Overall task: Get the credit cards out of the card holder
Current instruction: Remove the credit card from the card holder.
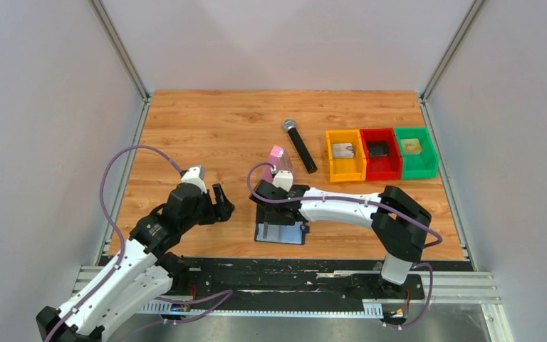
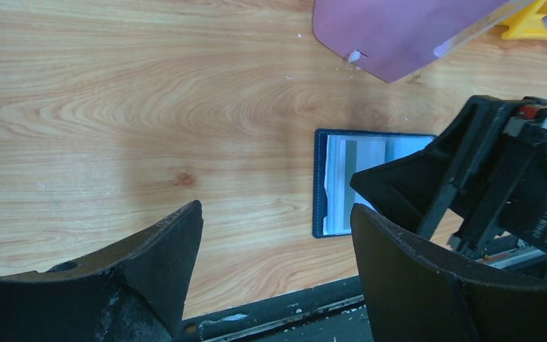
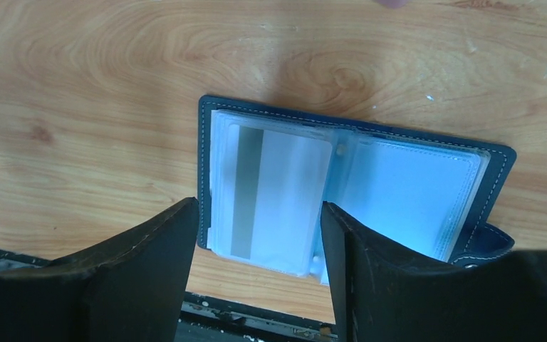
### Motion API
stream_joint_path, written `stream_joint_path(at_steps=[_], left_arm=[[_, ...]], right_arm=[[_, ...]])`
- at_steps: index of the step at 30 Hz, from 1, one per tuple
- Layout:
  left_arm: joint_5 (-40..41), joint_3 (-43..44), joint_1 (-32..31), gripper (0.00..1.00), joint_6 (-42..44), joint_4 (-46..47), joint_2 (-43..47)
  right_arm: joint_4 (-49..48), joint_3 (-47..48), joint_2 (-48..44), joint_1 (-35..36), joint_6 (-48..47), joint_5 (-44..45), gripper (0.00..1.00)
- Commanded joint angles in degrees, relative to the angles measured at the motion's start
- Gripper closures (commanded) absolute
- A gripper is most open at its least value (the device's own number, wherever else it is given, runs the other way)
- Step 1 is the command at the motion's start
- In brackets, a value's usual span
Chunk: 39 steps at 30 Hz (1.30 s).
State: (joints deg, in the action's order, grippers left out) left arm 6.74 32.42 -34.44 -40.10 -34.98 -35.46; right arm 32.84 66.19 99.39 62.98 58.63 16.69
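The card holder (image 1: pixel 280 234) lies open and flat near the table's front edge, navy outside and pale blue inside (image 3: pixel 406 189). A pale credit card (image 3: pixel 274 189) with a grey stripe sits in the clear sleeve of its left half. My right gripper (image 3: pixel 258 206) hovers over that half, open, its fingers straddling the card from above with nothing between them. My left gripper (image 1: pixel 221 204) stands open over bare wood to the left of the holder (image 2: pixel 338 182), holding nothing (image 2: pixel 277 208).
A pink metronome (image 1: pixel 279 160) stands just behind the holder, with a black microphone (image 1: pixel 300 145) lying beyond it. Orange (image 1: pixel 345 167), red (image 1: pixel 379 165) and green (image 1: pixel 414 165) bins sit at the back right. The black rail (image 1: pixel 292 267) runs along the front edge.
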Motion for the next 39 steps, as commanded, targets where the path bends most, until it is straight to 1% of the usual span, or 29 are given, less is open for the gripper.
stream_joint_path(at_steps=[1,5,18,23,25,27,30,33,39], left_arm=[[2.92,1.01,0.12,0.16,-0.93,-0.14,1.31],[2.96,0.72,0.08,0.15,-1.02,0.05,1.68],[2.36,0.36,0.12,0.15,-1.33,0.2,2.0],[2.18,0.27,0.08,0.15,-1.47,0.23,2.02],[1.67,0.03,0.07,0.15,-1.43,0.34,1.98],[0.63,-0.23,0.15,0.17,-1.25,0.85,1.86],[-0.86,-0.79,0.14,0.2,-1.63,1.77,1.35],[-3.49,-1.57,0.08,0.22,-1.89,3.02,0.19],[-8.0,-2.84,0.08,0.31,-2.9,5.9,-3.5]], right_arm=[[4.52,4.56,3.06,0.88,1.66,3.19,0.34],[5.9,6.3,5.63,1.26,1.51,3.15,0.32],[7.47,7.69,10.39,2.43,1.33,3.65,0.33],[8.31,8.58,11.55,2.69,0.88,4.41,0.37],[8.19,8.47,11.23,2.74,0.99,4.78,0.42],[7.14,7.95,10.17,2.68,0.88,5.08,0.48],[2.6,5.25,7.13,2.7,0.15,3.95,0.54],[-2.46,1.6,4.26,2.68,-0.32,2.19,0.56],[-7.3,-1.77,1.42,2.44,-1.14,1.56,0.57]])
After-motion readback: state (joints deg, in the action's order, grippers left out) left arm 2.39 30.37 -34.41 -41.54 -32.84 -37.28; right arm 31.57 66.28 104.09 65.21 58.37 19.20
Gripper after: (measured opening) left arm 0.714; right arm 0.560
